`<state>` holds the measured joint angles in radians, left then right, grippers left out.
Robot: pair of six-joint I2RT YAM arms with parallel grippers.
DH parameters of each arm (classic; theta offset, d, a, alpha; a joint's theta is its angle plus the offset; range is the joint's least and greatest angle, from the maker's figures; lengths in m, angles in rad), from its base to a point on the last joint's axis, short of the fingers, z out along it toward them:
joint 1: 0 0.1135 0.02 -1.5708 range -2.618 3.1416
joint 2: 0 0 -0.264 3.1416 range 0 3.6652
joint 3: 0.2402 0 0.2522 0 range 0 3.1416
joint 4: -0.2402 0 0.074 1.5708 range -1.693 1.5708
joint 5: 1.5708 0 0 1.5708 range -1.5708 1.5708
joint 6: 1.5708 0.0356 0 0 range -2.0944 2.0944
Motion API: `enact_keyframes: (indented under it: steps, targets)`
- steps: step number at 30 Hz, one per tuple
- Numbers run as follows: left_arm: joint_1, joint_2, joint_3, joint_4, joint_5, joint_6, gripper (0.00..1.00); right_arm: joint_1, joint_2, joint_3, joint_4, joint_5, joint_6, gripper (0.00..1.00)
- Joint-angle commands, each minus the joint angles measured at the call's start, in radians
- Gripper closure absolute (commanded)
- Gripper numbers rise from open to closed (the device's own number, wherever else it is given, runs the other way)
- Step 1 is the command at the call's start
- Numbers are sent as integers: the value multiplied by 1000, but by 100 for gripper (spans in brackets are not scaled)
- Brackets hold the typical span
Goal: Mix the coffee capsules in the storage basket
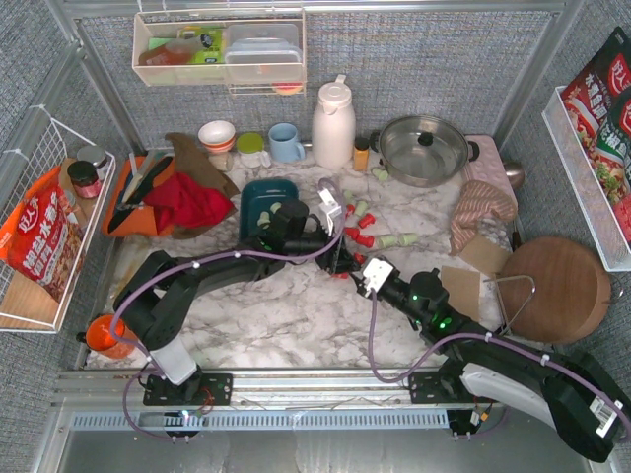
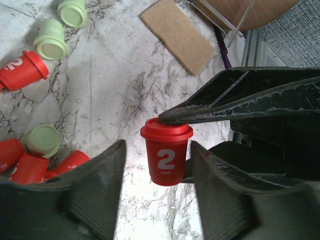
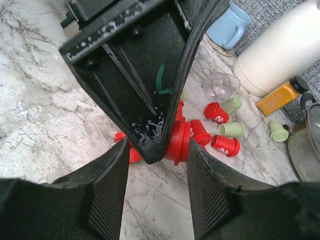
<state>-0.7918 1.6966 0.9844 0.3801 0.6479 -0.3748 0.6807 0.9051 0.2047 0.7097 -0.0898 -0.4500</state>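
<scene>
Red and mint green coffee capsules (image 1: 367, 225) lie scattered on the marble table, right of the teal storage basket (image 1: 264, 200). The left arm hides part of the basket. My left gripper (image 1: 340, 256) and right gripper (image 1: 359, 268) meet tip to tip over the capsules. In the left wrist view the left gripper (image 2: 157, 150) is open around a red capsule marked 2 (image 2: 166, 157). A right gripper finger (image 2: 210, 107) touches that capsule's lid. In the right wrist view the right gripper (image 3: 157, 150) is open, with a left gripper finger (image 3: 150, 100) and the red capsule (image 3: 177, 142) between its jaws.
A white jug (image 1: 333, 123), blue mug (image 1: 286, 143) and steel pot (image 1: 424, 150) stand at the back. An orange tray with a red cloth (image 1: 148, 212) is at the left. A cardboard piece (image 2: 177, 35) and round wooden board (image 1: 557, 288) are at the right.
</scene>
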Motion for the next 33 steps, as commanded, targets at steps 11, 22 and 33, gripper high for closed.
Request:
enact_keyframes:
  steps: [11,22,33]
  targets:
    - [64,-77,20,-78,-247,2,72,2,44,155,-228,249,258,22]
    - [264,-75,-28,-93,-773,-45,63,-2,376,387,-487,427,958,22]
    - [333,49,10,-139,-781,-68,1,50,626,510,-514,447,1123,22]
